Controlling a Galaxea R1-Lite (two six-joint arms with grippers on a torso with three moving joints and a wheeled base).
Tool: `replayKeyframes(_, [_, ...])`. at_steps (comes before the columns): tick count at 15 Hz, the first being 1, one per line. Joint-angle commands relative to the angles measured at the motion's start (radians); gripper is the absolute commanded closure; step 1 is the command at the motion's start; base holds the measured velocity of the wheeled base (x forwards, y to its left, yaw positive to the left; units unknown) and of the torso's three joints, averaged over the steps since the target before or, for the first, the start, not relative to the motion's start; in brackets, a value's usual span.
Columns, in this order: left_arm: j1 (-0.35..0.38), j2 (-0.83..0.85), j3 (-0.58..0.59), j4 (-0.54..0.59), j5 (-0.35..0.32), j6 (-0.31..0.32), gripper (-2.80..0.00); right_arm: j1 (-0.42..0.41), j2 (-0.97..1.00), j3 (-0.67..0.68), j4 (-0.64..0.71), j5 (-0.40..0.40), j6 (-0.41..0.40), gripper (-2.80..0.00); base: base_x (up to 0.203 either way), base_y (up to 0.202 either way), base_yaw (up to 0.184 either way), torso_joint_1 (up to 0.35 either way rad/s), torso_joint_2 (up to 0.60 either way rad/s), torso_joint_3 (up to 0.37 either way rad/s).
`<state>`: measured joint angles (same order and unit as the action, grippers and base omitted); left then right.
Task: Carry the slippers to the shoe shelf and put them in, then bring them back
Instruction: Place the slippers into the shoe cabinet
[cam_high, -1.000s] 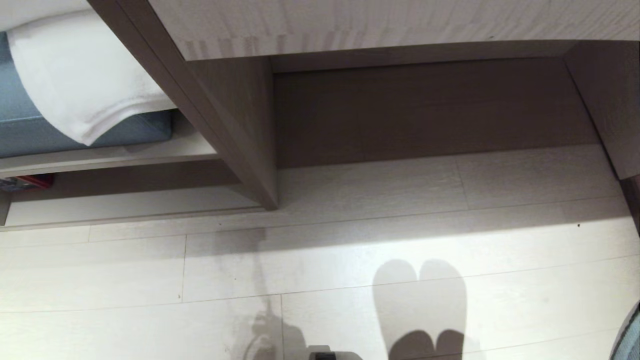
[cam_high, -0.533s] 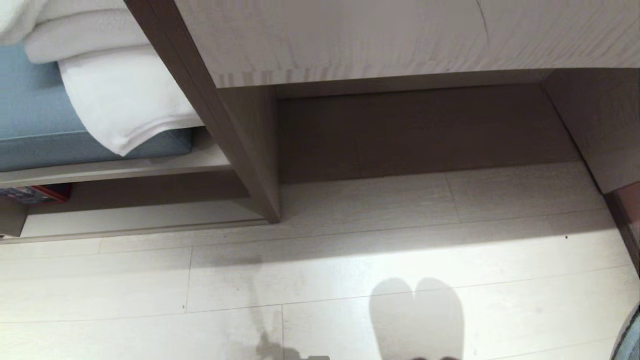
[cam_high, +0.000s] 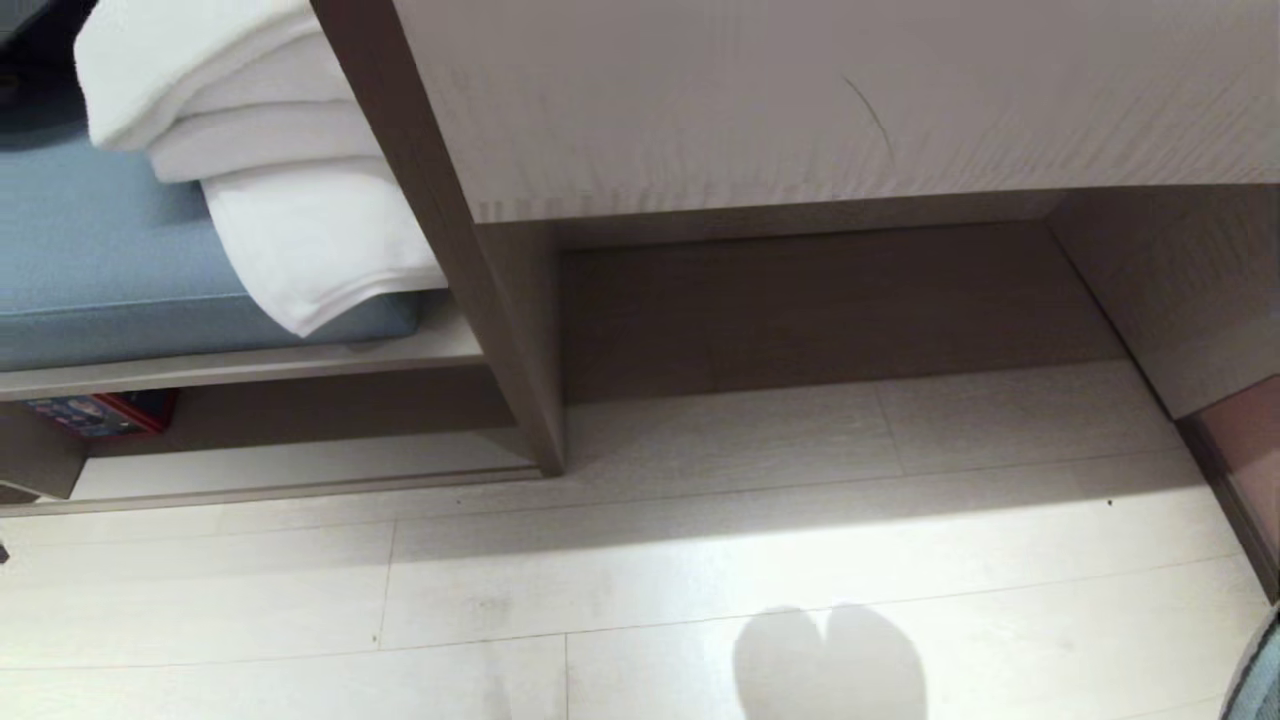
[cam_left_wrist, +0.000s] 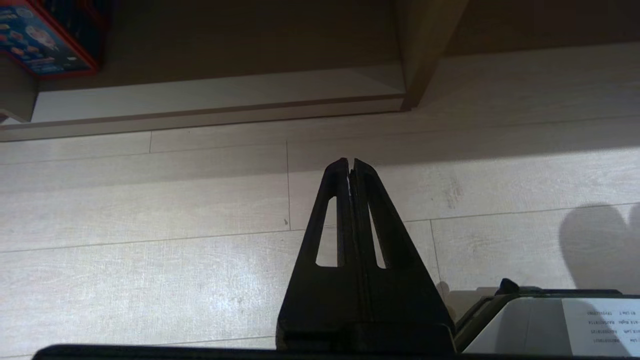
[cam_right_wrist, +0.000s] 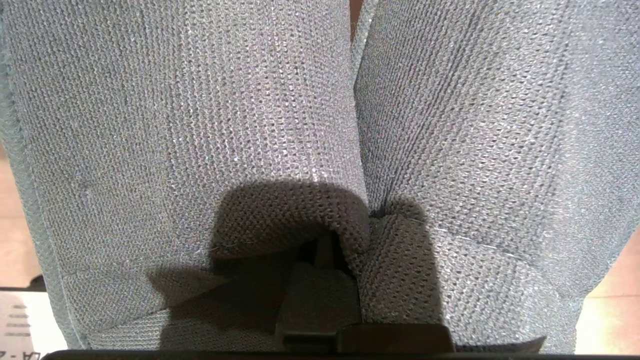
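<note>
In the head view neither gripper is showing. The shoe shelf (cam_high: 300, 465) is sitting low on the left, a pale board under a bench that is carrying a blue cushion (cam_high: 110, 260) and folded white towels (cam_high: 280, 190). A red and blue box (cam_high: 100, 412) is lying at the shelf's far left end. A brown upright panel (cam_high: 510, 330) is dividing the shelf from a taller recess (cam_high: 830, 300) under a pale desk top (cam_high: 800, 90). On the pale plank floor (cam_high: 650, 560) a double-lobed shadow (cam_high: 830, 660) is falling near the bottom edge.

In the left wrist view the left gripper (cam_left_wrist: 351, 165) is hanging over the floor with its fingers pressed together and nothing between them. The shoe shelf (cam_left_wrist: 215, 95) is lying ahead of its tips, well apart, with the red box (cam_left_wrist: 45, 40) off to one side and the brown panel (cam_left_wrist: 420, 55) to the other.

In the right wrist view the slippers (cam_right_wrist: 200, 125) are filling almost the whole picture, two grey woven faces side by side, right against the right gripper (cam_right_wrist: 320, 260). Its fingers are pinching the slippers at their near edge, mostly hidden by the fabric.
</note>
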<state>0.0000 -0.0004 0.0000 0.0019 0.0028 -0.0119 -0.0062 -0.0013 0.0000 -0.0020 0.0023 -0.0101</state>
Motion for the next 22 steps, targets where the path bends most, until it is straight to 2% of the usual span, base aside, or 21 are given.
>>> replayKeyframes(1, [0.0,0.0,0.0,0.0,0.0,0.0,0.0,0.0,0.0,0.0,-0.001,0.001,0.002,0.0,0.0,0.0,0.0,0.002,0.0,0.207])
replayKeyframes(22, [0.0,0.0,0.0,0.0,-0.001,-0.002,0.0,0.0,0.0,0.0,-0.001,0.001,0.006,0.0,0.0,0.0,0.0,0.002,0.0,0.206])
